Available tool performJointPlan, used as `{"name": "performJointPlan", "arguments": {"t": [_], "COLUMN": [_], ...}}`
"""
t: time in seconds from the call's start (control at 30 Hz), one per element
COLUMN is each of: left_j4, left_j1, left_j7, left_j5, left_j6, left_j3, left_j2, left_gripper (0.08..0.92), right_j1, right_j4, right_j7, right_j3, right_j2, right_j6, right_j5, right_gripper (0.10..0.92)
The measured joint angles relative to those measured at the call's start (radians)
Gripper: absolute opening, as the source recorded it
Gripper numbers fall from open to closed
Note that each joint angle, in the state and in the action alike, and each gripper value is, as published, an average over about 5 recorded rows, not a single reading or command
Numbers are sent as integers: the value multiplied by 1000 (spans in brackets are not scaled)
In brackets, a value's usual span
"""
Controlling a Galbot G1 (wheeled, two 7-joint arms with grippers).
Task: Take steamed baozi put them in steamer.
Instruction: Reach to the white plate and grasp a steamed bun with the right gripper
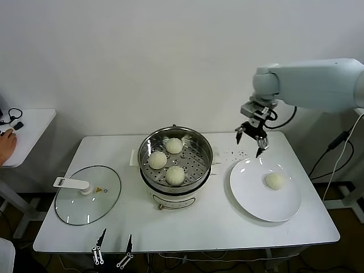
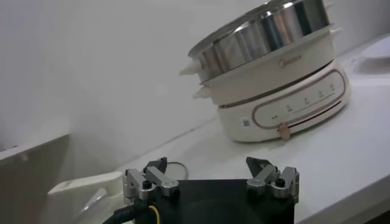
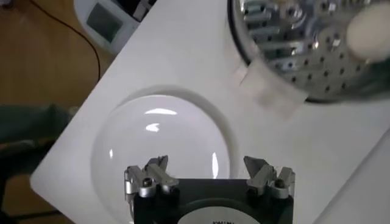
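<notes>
Buns first: three steamed baozi (image 1: 166,160) already sit in the steamer (image 1: 200,142) at frame centre, and one (image 1: 274,181) waits on the white plate (image 1: 250,199) at lower right. Your right tool (image 1: 252,140) hangs released, holding nothing, above the plate's upper edge — placed, I judge, to descend on it. Your left tool (image 1: 112,250) idles at the worktop's (image 1: 216,233) bottom edge, fingers apart.

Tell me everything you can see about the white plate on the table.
The white plate is round, flat and glossy with a shallow raised rim, looking like glazed ceramic. It lies flat on the white table, right of the steamer and apart from it. One steamed baozi sits on it, right of centre. The open right gripper hovers above its far edge, not touching.
</notes>
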State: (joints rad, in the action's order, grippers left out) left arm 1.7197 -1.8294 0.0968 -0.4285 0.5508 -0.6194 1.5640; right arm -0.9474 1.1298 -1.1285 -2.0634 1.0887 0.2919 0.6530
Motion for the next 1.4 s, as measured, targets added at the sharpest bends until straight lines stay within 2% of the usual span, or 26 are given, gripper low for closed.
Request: {"name": "performJointPlan", "arguments": {"t": [0.6,1.07,1.4], "left_j4": [2,-6,-12], "left_j1": [-11,-13,-9], "left_j7": [0,0,-1], "left_j5": [-11,-12,-13], "left_j6": [1,2,2], "left_j3": [2,-4,-8], "left_j2": [5,5,4], "left_gripper": [823,823,823], "right_j1": [229,435,536], "right_j4": [-94,-213,-273], "right_j7": [-1,38,61], "right_j3": [169,381,490], "right_j2": [-224,-262,-266], "right_j6": [-92,-113,-120], "right_j5": [-208,-376,-436], "right_gripper": [823,823,823]}}
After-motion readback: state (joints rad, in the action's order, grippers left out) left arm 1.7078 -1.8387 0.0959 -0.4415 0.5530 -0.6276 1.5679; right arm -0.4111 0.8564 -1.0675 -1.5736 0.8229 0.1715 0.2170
